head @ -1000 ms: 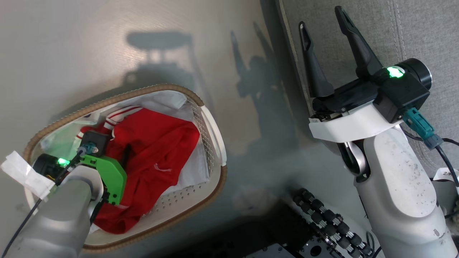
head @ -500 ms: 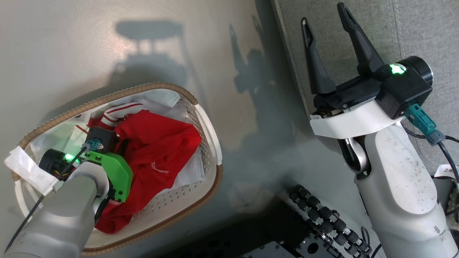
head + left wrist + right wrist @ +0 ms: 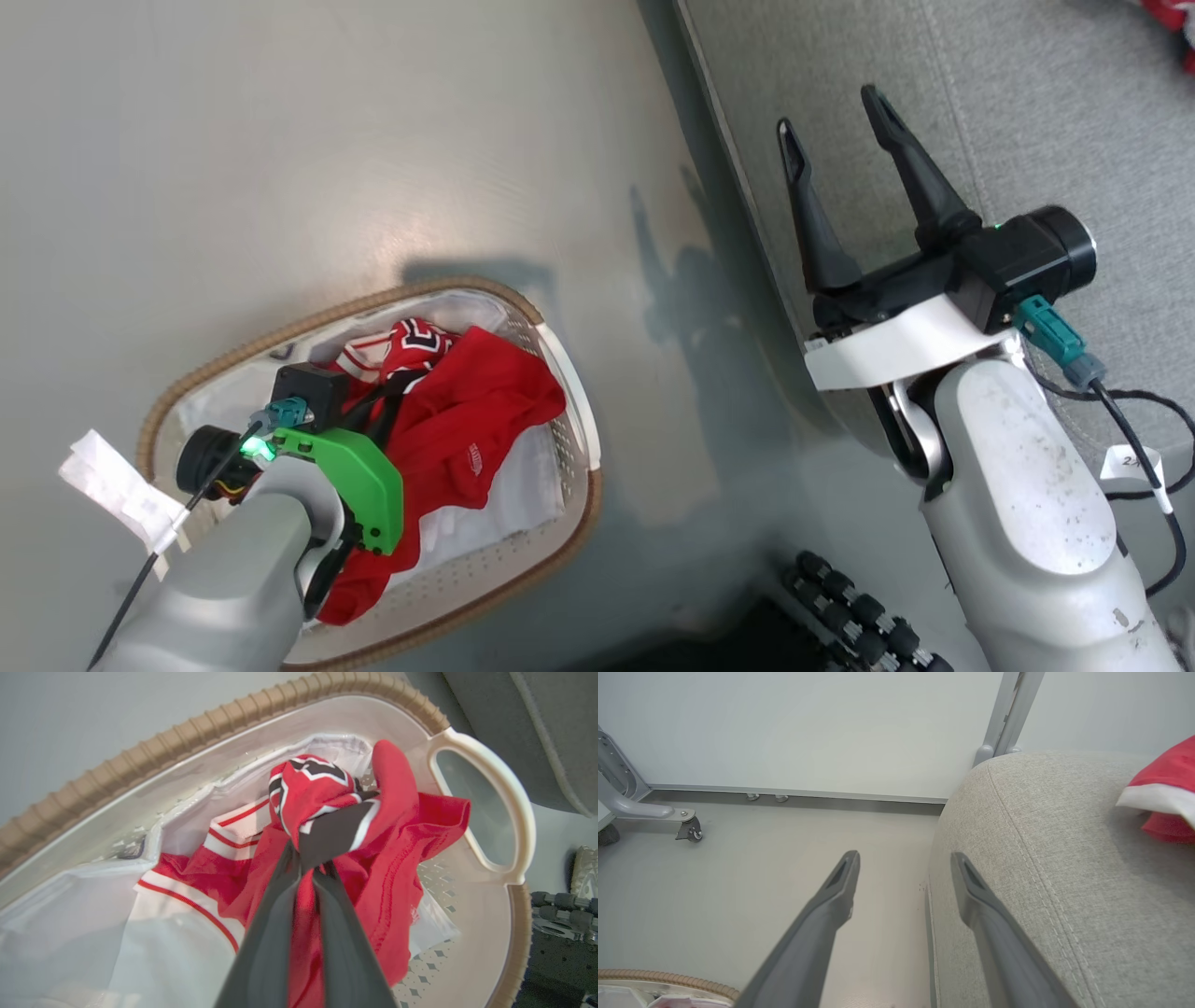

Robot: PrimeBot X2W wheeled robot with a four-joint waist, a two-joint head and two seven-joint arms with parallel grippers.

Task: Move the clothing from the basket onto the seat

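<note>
The white perforated basket (image 3: 308, 322) with its brown woven rim (image 3: 187, 732) stands on the floor at the lower left. Bright red clothing (image 3: 485, 411) is heaped inside it. My left gripper (image 3: 308, 858) is down in the basket, shut on a bunched fold of the red jersey (image 3: 317, 788) with black, white-edged numerals. My right gripper (image 3: 827, 108) is open and holds nothing, hovering over the left edge of the grey seat (image 3: 1027, 121). Another red garment with white trim (image 3: 1167, 788) lies on the seat (image 3: 1064, 858).
A plain white sheet (image 3: 163, 952) lines the basket under the red clothes. The basket's handle (image 3: 504, 784) faces the sofa. Dark rollers of my base (image 3: 859, 607) sit at the bottom. A caster leg (image 3: 686, 828) and a metal post (image 3: 1008, 714) stand by the wall.
The head camera has shifted, so the basket sits lower in the picture. My left gripper has pulled a fold of the jersey up, and its numerals now show. The right gripper stays open.
</note>
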